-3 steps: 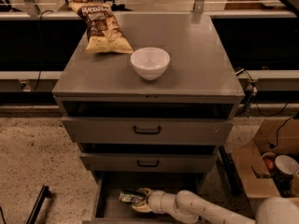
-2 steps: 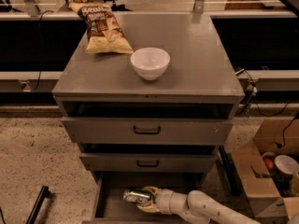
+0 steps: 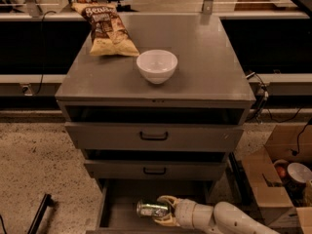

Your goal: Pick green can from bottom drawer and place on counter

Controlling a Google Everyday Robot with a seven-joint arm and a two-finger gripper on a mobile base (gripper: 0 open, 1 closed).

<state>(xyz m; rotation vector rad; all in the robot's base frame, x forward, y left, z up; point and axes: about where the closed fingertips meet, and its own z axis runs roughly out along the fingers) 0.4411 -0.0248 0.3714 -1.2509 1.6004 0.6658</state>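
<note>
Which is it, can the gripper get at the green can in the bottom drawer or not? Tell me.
Probably yes: the gripper is inside the open bottom drawer, right at the green can, with nothing between them.

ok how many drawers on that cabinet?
3, none hidden. Top drawer and middle drawer, both slightly open, stacked under the counter; bottom drawer pulled out at the floor, with the tool inside it closed around the green can.

Inside the grey bottom drawer, the cream-coloured gripper is closed around the green can, patterned green with a silver end, while a white bowl and a brown-and-yellow chip bag are borne on the grey counter.
</note>
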